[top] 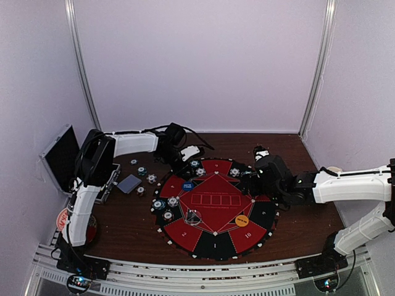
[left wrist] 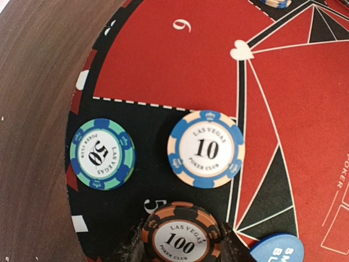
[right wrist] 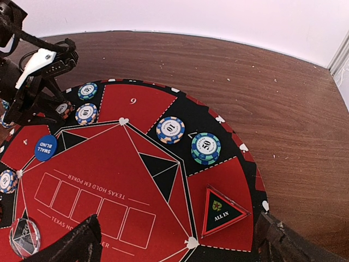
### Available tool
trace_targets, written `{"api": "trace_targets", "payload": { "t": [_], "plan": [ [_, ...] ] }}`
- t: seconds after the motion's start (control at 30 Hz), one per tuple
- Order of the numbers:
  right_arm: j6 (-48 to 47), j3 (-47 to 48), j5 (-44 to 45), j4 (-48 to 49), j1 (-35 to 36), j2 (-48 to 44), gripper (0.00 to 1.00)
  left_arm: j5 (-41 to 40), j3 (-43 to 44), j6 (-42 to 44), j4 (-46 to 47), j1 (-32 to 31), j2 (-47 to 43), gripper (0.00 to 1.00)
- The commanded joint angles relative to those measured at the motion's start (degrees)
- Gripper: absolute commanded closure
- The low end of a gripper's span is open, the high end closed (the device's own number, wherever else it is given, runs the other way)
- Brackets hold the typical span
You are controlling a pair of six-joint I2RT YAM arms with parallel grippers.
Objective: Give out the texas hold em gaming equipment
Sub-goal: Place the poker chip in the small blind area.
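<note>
Top view: the left gripper (top: 187, 168) is low over the far-left sector of the mat (top: 185, 231); the open case (top: 62, 157) stands well to its left, its inside hidden

Left wrist: the jaws are closed on the 100 chip (left wrist: 181, 238), with the 10 chip (left wrist: 206, 149) just ahead

Right wrist: the right gripper (right wrist: 181, 241) is fully open, empty, and well apart from that chip

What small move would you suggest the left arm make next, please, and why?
Probably lower the left gripper and release the 100 chip that it clamps. It sits over the black segment where the 50 chip and 10 chip already lie flat; whether it touches the mat yet, I cannot tell.
</note>
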Motion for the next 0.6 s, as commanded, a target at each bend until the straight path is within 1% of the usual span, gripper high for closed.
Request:
{"api": "trace_targets", "payload": {
  "t": [0.0,0.2,0.33,0.43,0.57],
  "plan": [
    [-0.53,0.82,0.66,-0.07,0.48,0.32,0.0,-0.08,2.32,-0.75,0.76,-0.01,1.53,0.76],
    [-0.49,0.83,0.67,-0.07,0.51,0.24,0.0,-2.95,2.07,-0.34,1.63,-0.27,1.91,0.74],
    [-0.51,0.81,0.58,-0.16,0.56,0.24,0.0,-3.57,2.17,0.09,1.81,-0.29,2.0,0.7],
    [-0.54,0.82,0.57,-0.16,0.56,0.14,0.0,-3.55,2.09,0.21,1.72,-0.38,1.83,0.61],
    [-0.54,0.81,0.58,-0.16,0.53,0.11,0.0,-4.19,1.89,0.29,1.72,-0.38,1.35,0.44]
  ]
}}
